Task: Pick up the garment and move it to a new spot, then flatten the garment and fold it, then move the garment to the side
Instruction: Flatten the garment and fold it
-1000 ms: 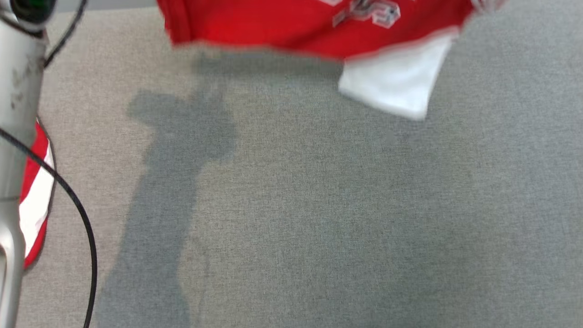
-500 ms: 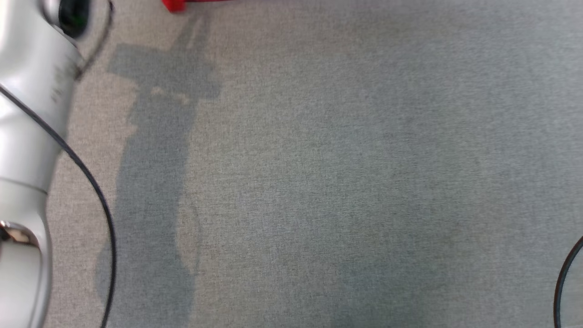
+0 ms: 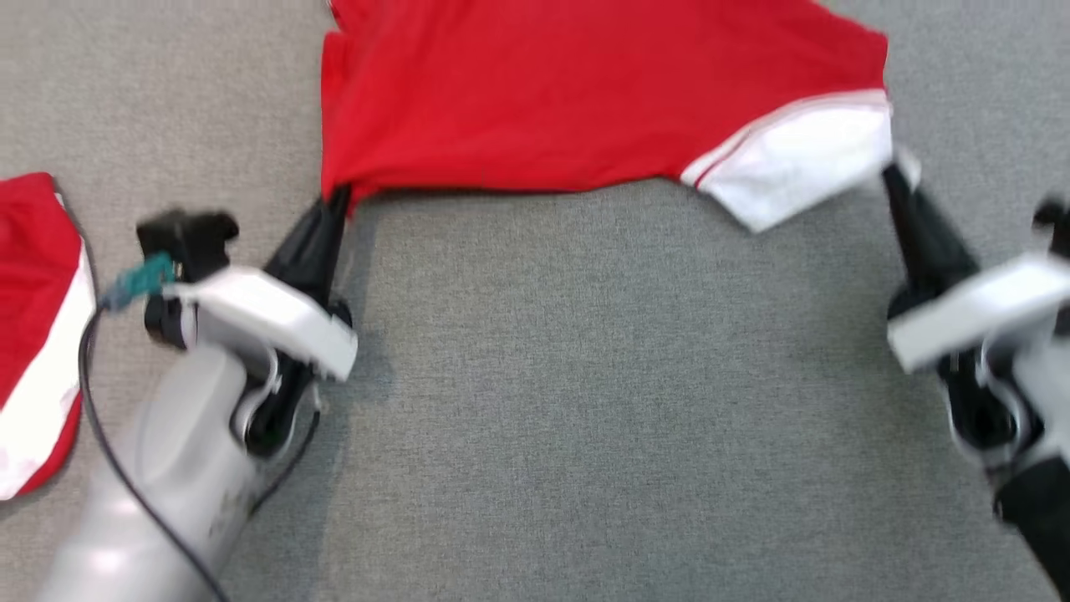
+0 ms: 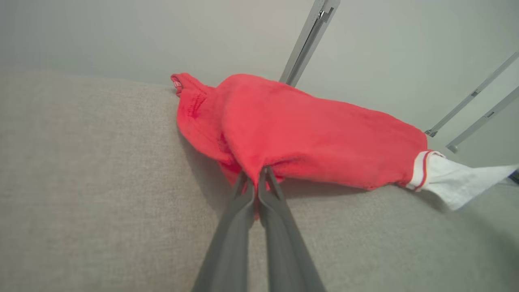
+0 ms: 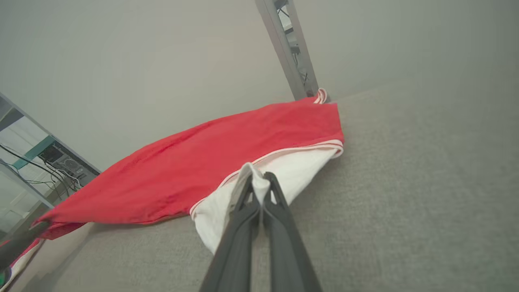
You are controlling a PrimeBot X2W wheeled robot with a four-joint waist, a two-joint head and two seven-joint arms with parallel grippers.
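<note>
Metal posts behind garment

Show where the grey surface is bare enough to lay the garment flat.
Widest bare stretch: grey surface below the red garment, between left gripper and right gripper. Smaller strip upper left, above the second garment. Crowded: left edge, by that garment and the left forearm.

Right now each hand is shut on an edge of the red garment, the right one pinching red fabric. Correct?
Not quite: the right hand pinches the white panel of the garment, not red fabric, as the right wrist view shows. The rest holds.
</note>
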